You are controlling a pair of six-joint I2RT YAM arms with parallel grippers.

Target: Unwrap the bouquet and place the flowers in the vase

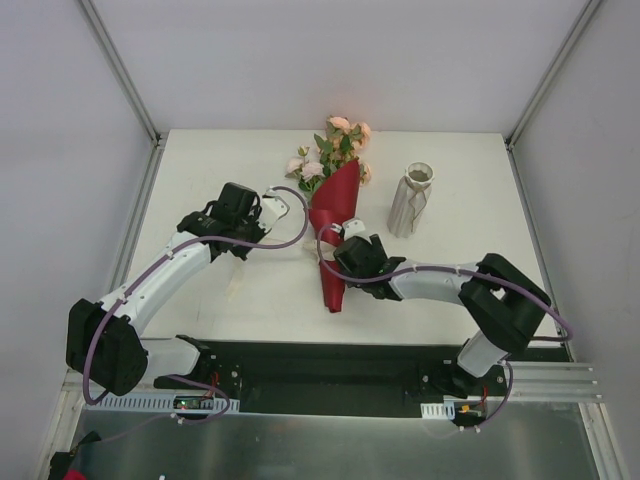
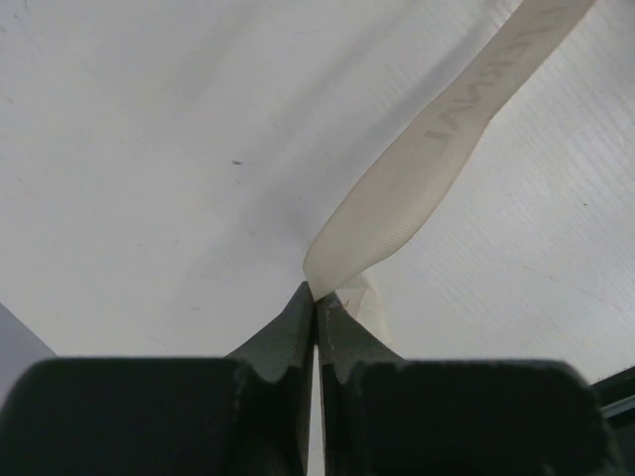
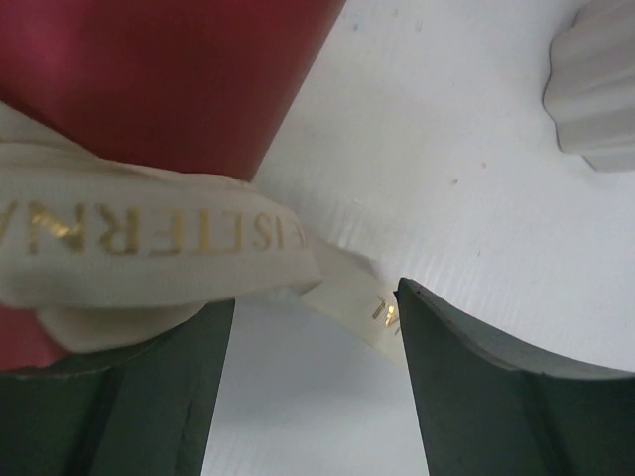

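In the right wrist view the white ribbed vase (image 3: 598, 91) is cut off at the 2 o'clock corner. The red paper cone (image 3: 169, 79) runs out past 12 and 9 o'clock. The cream ribbon with gold lettering (image 3: 149, 243) leaves at 9 o'clock, its words incomplete. From above, the stems of the peach-pink roses (image 1: 340, 124) lie hidden inside the cone. In the left wrist view the ribbon's print is too blurred to read.

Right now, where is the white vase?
In the top view, the vase stands on the far right part of the table. It is just to the right of the bouquet, with a small gap between them.
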